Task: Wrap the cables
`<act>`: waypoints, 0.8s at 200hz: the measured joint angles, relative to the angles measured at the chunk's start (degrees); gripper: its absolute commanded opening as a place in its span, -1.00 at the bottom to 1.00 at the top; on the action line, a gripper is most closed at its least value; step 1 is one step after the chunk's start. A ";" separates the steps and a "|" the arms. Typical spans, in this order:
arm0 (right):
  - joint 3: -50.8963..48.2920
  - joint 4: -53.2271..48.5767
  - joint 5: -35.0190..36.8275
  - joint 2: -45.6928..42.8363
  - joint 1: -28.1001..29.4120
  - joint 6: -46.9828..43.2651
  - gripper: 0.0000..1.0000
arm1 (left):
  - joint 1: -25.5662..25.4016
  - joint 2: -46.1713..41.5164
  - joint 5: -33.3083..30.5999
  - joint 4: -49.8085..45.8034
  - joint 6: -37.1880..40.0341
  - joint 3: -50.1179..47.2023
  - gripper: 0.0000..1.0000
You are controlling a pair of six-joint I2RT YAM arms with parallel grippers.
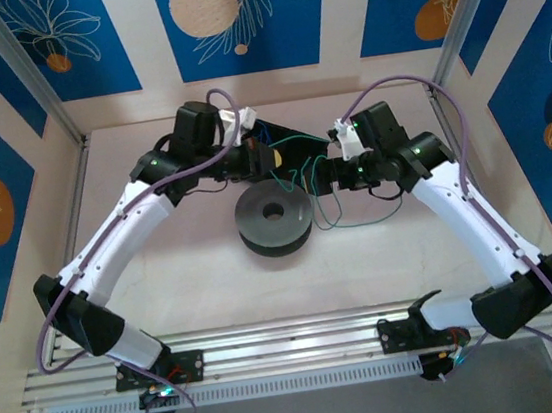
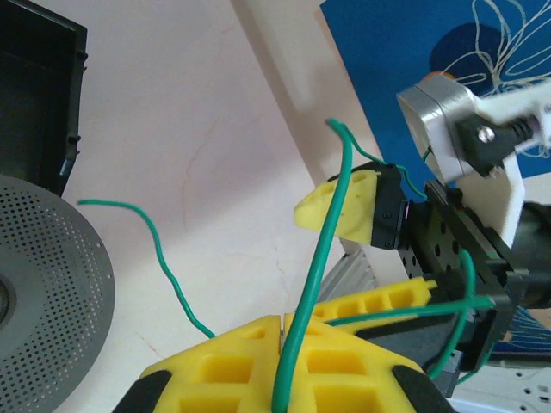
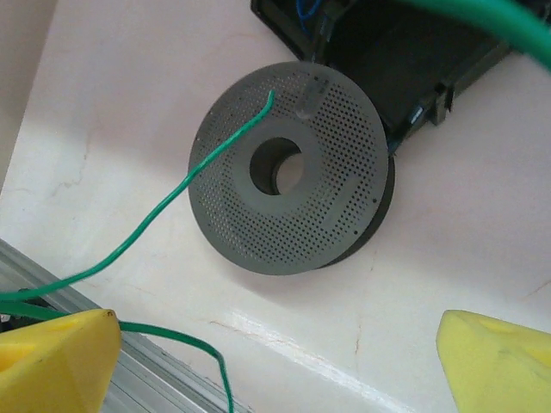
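Note:
A thin green cable (image 1: pixel 324 223) hangs in loose loops between my two grippers, above the table. My left gripper (image 2: pixel 291 320) is shut on this cable (image 2: pixel 323 249), which rises out from between its yellow fingers. My right gripper (image 3: pixel 275 331) stands wide open facing it. Its fingers (image 2: pixel 344 202) are on either side of the strand and do not pinch it. One free end of the cable (image 3: pixel 270 96) hangs over the grey perforated spool (image 3: pixel 288 168). A blue cable (image 3: pixel 306 9) peeks out of the black tray (image 3: pixel 405 52).
The spool (image 1: pixel 273 217) lies flat mid-table, just in front of the black tray (image 1: pixel 293 142). Both grippers, left (image 1: pixel 268 159) and right (image 1: pixel 324 172), hover behind the spool. An aluminium rail (image 1: pixel 294 350) runs along the near edge, and panel walls enclose the table.

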 measured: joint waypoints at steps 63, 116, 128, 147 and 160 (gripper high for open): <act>3.98 -2.67 0.46 -2.49 5.03 1.77 0.99 | -1.40 0.66 -9.77 -0.87 2.67 -4.74 -1.00; 3.43 -16.44 13.62 7.45 14.21 3.41 1.00 | -1.40 0.74 -16.92 -1.79 6.51 -4.11 -1.00; 3.39 -16.52 12.61 7.54 15.50 4.24 0.99 | -1.40 0.66 -18.34 -0.72 7.45 -4.76 -1.00; 6.12 -18.03 11.89 5.40 17.35 4.68 0.98 | -1.40 0.63 -19.89 1.42 9.01 -6.32 -1.00; 9.79 -18.45 14.08 4.61 19.30 4.33 0.98 | -1.40 0.63 -21.31 2.23 10.19 -7.39 -1.00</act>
